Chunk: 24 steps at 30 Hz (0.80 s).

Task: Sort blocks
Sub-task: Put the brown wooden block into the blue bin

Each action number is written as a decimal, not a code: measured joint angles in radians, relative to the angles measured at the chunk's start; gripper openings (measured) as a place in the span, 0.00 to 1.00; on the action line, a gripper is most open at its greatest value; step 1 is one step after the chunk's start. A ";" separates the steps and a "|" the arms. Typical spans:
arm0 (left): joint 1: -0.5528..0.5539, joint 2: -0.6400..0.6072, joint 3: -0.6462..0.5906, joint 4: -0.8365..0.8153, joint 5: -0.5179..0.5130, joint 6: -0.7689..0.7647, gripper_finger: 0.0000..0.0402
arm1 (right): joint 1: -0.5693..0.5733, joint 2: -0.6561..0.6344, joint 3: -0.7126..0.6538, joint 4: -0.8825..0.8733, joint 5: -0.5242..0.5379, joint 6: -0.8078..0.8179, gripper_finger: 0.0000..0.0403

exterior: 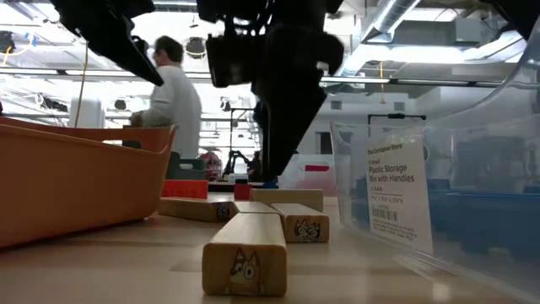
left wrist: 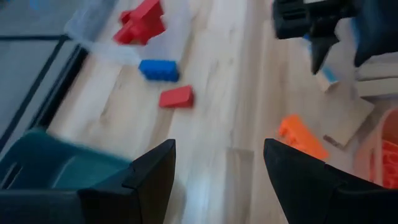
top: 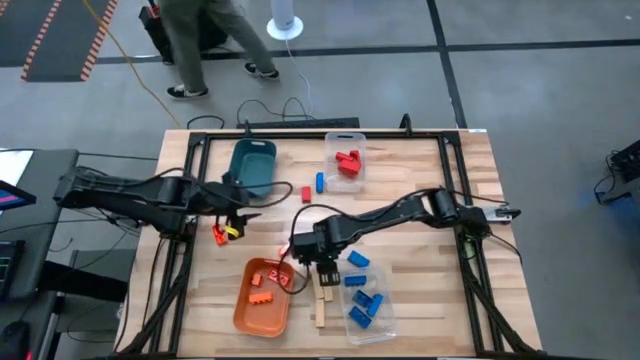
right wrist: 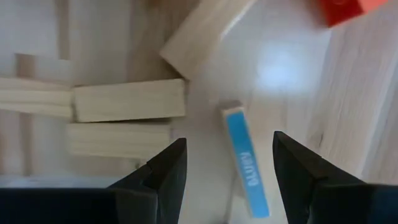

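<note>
My right gripper [right wrist: 227,168] hangs open above a cluster of light-wood blocks [top: 322,300], pointing down between the orange tray and the clear bin of blue blocks. One wood block with a blue printed face [right wrist: 245,158] lies on the table below the gap between its fingers, untouched; two more wood blocks [right wrist: 130,99] lie side by side nearby. My left gripper [left wrist: 217,168] is open and holds nothing, hovering by the teal tray [top: 253,165]. A blue block [left wrist: 158,70], a red block [left wrist: 176,96] and an orange block [left wrist: 301,137] lie loose on the table.
The orange tray [top: 263,300] holds orange blocks. A clear bin [top: 366,300] holds blue blocks; another clear bin [top: 345,160] at the far side holds red blocks. Wood blocks with cartoon faces [exterior: 245,257] lie close to the near edge. People show beyond the table.
</note>
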 joint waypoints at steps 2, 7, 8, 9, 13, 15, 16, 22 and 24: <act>0.000 -0.028 0.000 -0.044 -0.024 -0.035 0.59 | -0.005 0.013 0.001 0.011 0.004 -0.012 0.51; 0.000 -0.072 0.000 -0.087 -0.026 -0.087 0.59 | -0.010 0.033 -0.001 0.014 0.026 -0.038 0.51; 0.000 -0.076 0.000 -0.090 -0.026 -0.090 0.59 | -0.011 0.030 0.001 0.022 0.039 -0.042 0.51; 0.000 -0.080 0.000 -0.092 -0.026 -0.091 0.59 | -0.012 0.028 0.002 0.027 0.053 -0.047 0.50; -0.001 -0.080 0.000 -0.093 -0.026 -0.092 0.59 | -0.012 0.030 0.001 0.021 0.082 -0.063 0.45; -0.001 -0.079 0.000 -0.093 -0.026 -0.092 0.59 | -0.012 0.040 0.003 0.028 0.083 -0.073 0.42; -0.001 -0.080 0.000 -0.093 -0.026 -0.092 0.59 | -0.012 0.043 0.002 0.022 0.082 -0.077 0.40; -0.001 -0.080 0.000 -0.096 -0.026 -0.092 0.59 | -0.013 0.071 0.002 0.000 0.071 -0.092 0.33; -0.001 -0.080 0.000 -0.096 -0.026 -0.091 0.59 | -0.015 0.083 0.003 -0.014 0.071 -0.100 0.30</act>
